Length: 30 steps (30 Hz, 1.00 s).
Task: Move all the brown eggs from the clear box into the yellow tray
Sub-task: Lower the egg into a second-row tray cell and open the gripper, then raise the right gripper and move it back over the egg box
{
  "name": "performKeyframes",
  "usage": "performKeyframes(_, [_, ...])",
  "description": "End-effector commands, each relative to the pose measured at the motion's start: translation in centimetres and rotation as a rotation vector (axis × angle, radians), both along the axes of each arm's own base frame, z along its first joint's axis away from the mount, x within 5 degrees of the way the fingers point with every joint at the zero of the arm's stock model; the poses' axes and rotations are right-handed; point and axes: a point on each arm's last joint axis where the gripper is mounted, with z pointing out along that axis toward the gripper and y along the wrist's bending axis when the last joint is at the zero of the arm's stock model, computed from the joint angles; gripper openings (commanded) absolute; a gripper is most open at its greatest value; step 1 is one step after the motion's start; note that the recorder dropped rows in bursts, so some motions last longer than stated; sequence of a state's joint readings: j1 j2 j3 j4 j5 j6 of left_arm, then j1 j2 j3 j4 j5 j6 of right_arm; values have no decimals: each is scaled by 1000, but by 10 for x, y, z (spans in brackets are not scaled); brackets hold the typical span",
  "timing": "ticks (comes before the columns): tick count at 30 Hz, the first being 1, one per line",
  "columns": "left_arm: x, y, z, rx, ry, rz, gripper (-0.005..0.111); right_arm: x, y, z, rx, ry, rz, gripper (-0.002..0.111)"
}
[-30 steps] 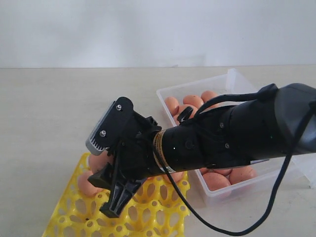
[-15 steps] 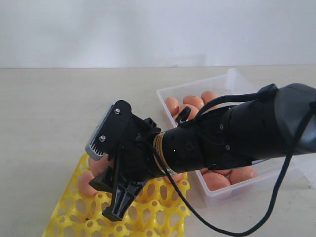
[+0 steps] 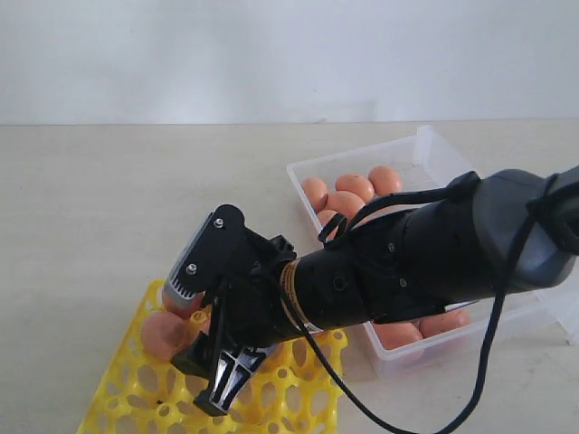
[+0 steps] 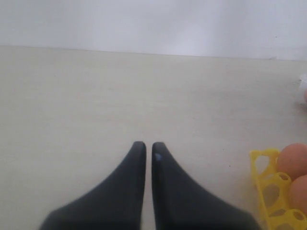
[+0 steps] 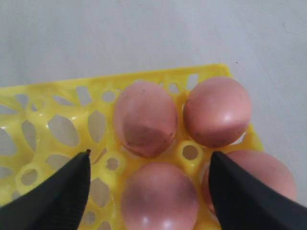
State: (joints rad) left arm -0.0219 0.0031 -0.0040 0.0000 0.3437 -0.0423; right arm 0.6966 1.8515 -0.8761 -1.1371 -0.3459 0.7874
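The yellow tray [image 3: 118, 398] sits at the lower left of the exterior view on a pale table [image 3: 90, 199]. Brown eggs [image 3: 163, 333] fill the cells at its far left corner. The right gripper [image 3: 196, 349] hangs directly over those cells at the end of a black arm that slants down from the right edge. A black cable [image 3: 488, 362] loops below the arm.

The right wrist view looks straight down on that corner of the yellow tray [image 5: 57, 96]. There, 4 brown eggs [image 5: 144, 117] are seated in a block of 2 by 2. The right gripper [image 5: 149, 155] has its jaws released and spread wide. A dark fingertip [image 5: 72, 187] stands on either side of 1 seated egg, with a gap visible on both sides. Nothing is held.

Further right in the exterior view, the clear box [image 3: 425, 145] stands just beside the tray without touching it. Several more brown eggs lie at its far end, and a few show at the near end under the arm. How many the arm hides cannot be told.

The left gripper [image 4: 145, 146] appears only in its own wrist view. It is well up over bare table, with its 2 dark fingers drawn together to a thin slit and gripping nothing. A corner of the yellow tray [image 4: 261, 177] with 2 brown eggs [image 4: 292, 160] shows at that picture's edge, well apart from the fingers.
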Motion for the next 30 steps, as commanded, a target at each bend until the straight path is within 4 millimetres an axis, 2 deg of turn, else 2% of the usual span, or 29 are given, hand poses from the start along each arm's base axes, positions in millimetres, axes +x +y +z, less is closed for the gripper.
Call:
performKeyframes(1, [0, 0, -1, 4, -5, -2, 4, 2, -1, 1, -19, -10, -14, 66])
performKeyframes(6, [0, 0, -1, 4, -5, -2, 4, 1, -1, 8, 10, -10, -21, 66])
performKeyframes(10, [0, 0, -1, 4, -5, -2, 4, 0, -6, 35, 26, -77, -55, 66])
performKeyframes(13, [0, 0, -1, 4, -5, -2, 4, 2, -20, 57, -26, -145, -150, 65])
performKeyframes(16, [0, 0, -1, 4, -5, -2, 4, 6, -39, 72, -140, -210, -291, 53])
performKeyframes(21, [0, 0, -1, 4, -5, -2, 4, 15, -83, 85, -439, -281, -613, 15])
performKeyframes(23, [0, 0, -1, 4, -5, -2, 4, 21, -99, 88, -480, -266, -743, 10])
performKeyframes(25, [0, 0, -1, 4, -5, -2, 4, 32, -115, 92, -433, -226, -851, 14])
performKeyframes(28, [0, 0, -1, 4, -5, -2, 4, 58, -146, 98, -321, -107, -1020, 28])
performKeyframes(30, [0, 0, -1, 4, -5, -2, 4, 78, -167, 100, -289, 2, -1104, 34])
